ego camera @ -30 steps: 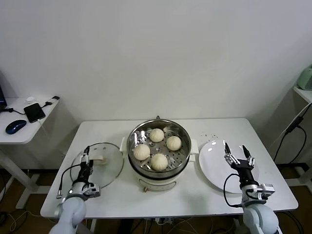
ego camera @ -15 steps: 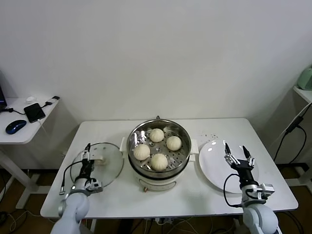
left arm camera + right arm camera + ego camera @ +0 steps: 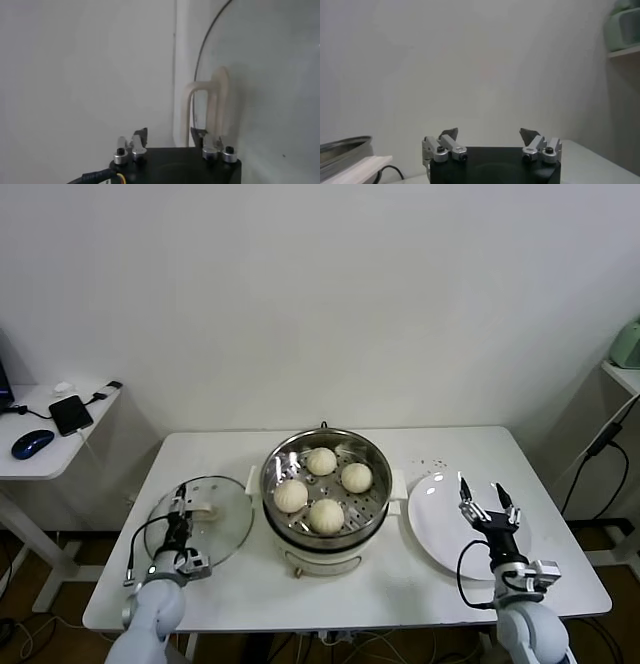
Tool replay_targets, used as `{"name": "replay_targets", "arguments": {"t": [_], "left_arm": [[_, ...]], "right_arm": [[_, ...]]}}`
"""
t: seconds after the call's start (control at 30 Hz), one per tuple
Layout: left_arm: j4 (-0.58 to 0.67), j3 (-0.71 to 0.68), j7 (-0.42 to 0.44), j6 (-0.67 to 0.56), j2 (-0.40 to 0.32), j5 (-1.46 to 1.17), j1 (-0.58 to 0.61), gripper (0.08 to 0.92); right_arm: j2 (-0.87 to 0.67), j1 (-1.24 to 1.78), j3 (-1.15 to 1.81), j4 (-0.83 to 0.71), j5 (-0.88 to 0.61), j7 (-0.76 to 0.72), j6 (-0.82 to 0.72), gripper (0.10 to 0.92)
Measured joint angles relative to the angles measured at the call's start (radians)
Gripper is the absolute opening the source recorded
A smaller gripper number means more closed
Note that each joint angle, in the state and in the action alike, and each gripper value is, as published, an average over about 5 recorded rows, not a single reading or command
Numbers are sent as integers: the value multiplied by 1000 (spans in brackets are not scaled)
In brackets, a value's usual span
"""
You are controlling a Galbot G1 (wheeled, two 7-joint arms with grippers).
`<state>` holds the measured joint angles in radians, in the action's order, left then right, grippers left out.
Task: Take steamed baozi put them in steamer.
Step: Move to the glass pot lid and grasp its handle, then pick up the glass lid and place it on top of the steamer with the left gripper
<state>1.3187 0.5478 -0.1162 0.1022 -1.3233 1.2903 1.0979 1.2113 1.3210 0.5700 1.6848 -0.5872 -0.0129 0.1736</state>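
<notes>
**Baozi loaded; lid beside pot, uncovered**

Item 1, steamed baozi (image 3: 326,516): four cream-white domed buns, smooth and matte, all lying on the perforated tray inside the steamer (image 3: 375,514). They sit close in a diamond, none stacked.

Item 2, steamer: round shiny steel pot on a cream base, standing mid-table, nearer the front edge than the back.

Item 3, glass lid (image 3: 222,529): flat on the table near the left edge, just beside the pot, cream handle (image 3: 218,102) up.

Item 4, white plate (image 3: 432,524): near the right edge, bare.

Item 5, left gripper (image 3: 179,506): over the lid, jaws partly spread and around the handle's bar, holding nothing.

Item 6, right gripper (image 3: 487,505): over the plate, jaws wide, holding nothing.

Step, as judged: loading looks complete. A likely next move is covering the pot, which calls for the left gripper to pinch the handle squarely.
</notes>
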Motion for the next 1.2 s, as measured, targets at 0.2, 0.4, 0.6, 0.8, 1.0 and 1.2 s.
{"name": "replay_targets", "arguments": {"t": [0.2,0.4,0.6,0.8,1.0,1.2], "left_arm": [[-11,-1,6,4,0,-20,-7,402],[-16,3,14,15,-3,-38,-5,230],[21,9,27,57,-16,-69,17,165],[115,5,41,141,-32,-90,58,165],[241,1,67,265,-53,-57,107,165],[379,14,124,393,-88,15,133,165]], "right_arm": [[1,1,-1,0,1,0,-1,823],[1,3,1,0,2,-1,-1,823],[6,1,0,1,5,-2,-1,823],[12,0,-2,2,10,-2,-1,823],[15,-4,-2,2,8,-2,-1,823],[13,-3,3,5,6,-2,-4,823]]}}
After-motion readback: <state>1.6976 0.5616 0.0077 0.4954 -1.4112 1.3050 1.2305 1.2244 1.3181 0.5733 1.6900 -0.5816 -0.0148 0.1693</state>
